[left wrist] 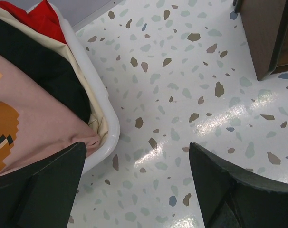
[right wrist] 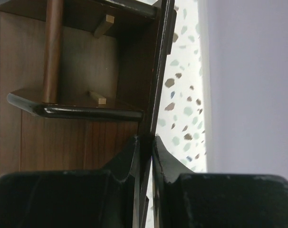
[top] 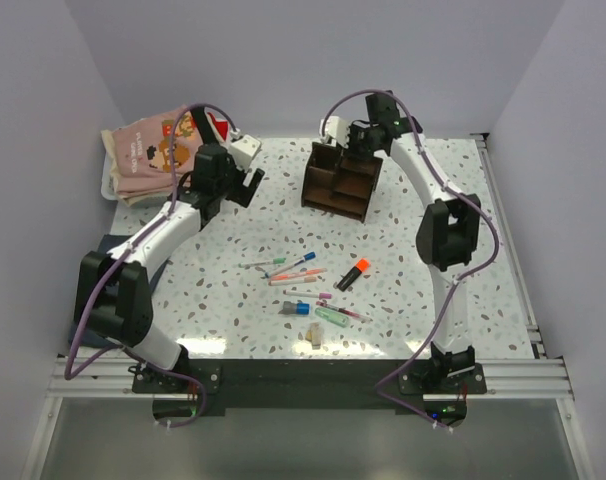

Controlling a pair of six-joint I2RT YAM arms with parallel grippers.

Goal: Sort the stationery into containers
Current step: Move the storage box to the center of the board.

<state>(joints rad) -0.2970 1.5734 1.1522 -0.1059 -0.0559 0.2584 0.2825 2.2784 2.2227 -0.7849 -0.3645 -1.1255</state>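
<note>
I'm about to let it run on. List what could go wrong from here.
The right gripper pinches only a thin wall of the organizer; pulling could tip it or let it slip.
The left gripper hangs open beside the tray; a swing could snag its rim.
The pens lie close together, so a grasp may nudge neighbours.

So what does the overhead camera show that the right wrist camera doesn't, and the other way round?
Only the overhead view shows the loose pens scattered mid-table, the orange highlighter, the white tray of folded clothes, and the left gripper, open, near that tray. Only the right wrist view shows, close up, the right gripper pinched shut on a thin wall of the wooden organizer. Both share the organizer, the right gripper at it, and the speckled table.
</note>
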